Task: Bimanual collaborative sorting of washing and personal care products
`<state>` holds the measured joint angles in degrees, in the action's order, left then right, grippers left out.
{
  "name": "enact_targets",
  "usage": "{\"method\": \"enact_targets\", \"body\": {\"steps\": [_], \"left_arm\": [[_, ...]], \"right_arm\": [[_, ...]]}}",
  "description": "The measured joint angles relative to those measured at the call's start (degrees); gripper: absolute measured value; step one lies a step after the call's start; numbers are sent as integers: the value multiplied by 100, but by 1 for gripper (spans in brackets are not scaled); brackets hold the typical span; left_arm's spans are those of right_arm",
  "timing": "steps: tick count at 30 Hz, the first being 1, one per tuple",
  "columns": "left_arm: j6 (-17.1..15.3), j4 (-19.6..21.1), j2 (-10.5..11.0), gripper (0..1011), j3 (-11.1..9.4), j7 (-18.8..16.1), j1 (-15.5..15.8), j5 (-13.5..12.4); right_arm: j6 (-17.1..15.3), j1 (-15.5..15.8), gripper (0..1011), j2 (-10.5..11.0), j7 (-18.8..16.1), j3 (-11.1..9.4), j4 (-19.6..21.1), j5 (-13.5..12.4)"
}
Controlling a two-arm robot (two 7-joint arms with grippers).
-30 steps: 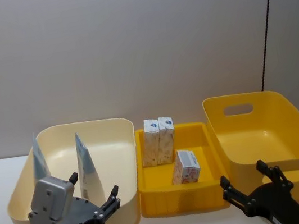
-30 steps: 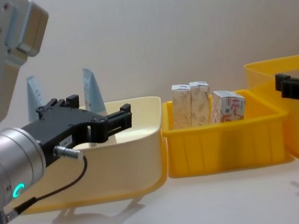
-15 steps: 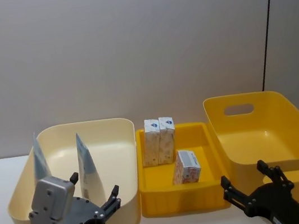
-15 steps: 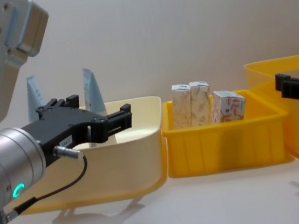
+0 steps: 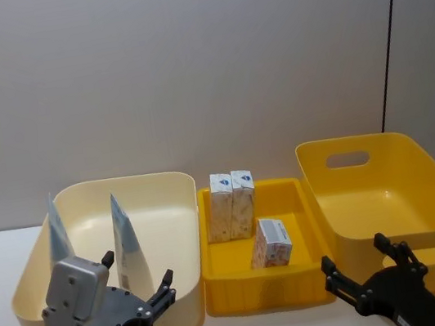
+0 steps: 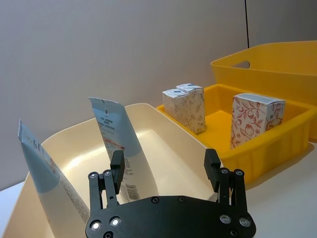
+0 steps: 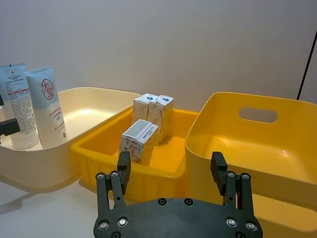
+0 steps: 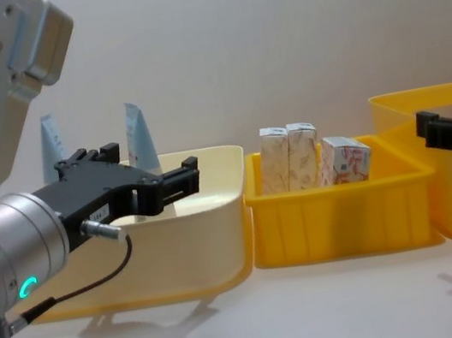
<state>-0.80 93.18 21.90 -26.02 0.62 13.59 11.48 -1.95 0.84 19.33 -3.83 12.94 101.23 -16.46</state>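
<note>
Left gripper (image 5: 139, 276): hangs wide-spread and empty at seven o'clock of the head view, before the near rim of the cream bin (image 5: 163, 186). Right gripper (image 5: 355, 255): sits just as wide and empty at five o'clock, in front of the big yellow bin (image 5: 419, 181). No change from half a second or a second ago: same poses, same spread, nothing shifted in any bin.

Chest view: cuts the right gripper (image 8: 436, 127) off at three o'clock; hides the lower parts of both tubes behind the left gripper (image 8: 144, 170) and the bin wall. Small print on the packs too fine to read.

Two white tubes (image 5: 126, 242) (image 5: 57, 230): stand tilted in the cream bin, at twelve and ten o'clock from the left gripper, apart from its fingers. Two beige-marbled cartons (image 5: 232, 204): stand upright and touching in the yellow tray (image 5: 264, 298), at eleven o'clock from the right gripper. Red-speckled carton (image 5: 270, 243): stands nearer, at ten o'clock, untouched
</note>
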Motion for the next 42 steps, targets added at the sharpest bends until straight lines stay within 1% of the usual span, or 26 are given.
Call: {"method": "enact_targets", "body": {"steps": [33, 36, 39, 40, 42], "left_arm": [[0, 0, 0, 1003, 0, 0, 0, 0], [0, 0, 0, 1003, 0, 0, 0, 0], [0, 0, 0, 1003, 0, 0, 0, 0], [0, 0, 0, 1003, 0, 0, 0, 0], [0, 0, 0, 1003, 0, 0, 0, 0]], "right_arm": [[-1, 0, 1001, 0, 0, 0, 0, 0], [-57, -6, 1001, 0, 0, -7, 26, -5], [-250, -39, 1001, 5, 0, -27, 115, -42], [-379, -67, 1001, 10, -1, -39, 178, -71], [-526, -105, 1001, 17, -3, -55, 244, -103]]}}
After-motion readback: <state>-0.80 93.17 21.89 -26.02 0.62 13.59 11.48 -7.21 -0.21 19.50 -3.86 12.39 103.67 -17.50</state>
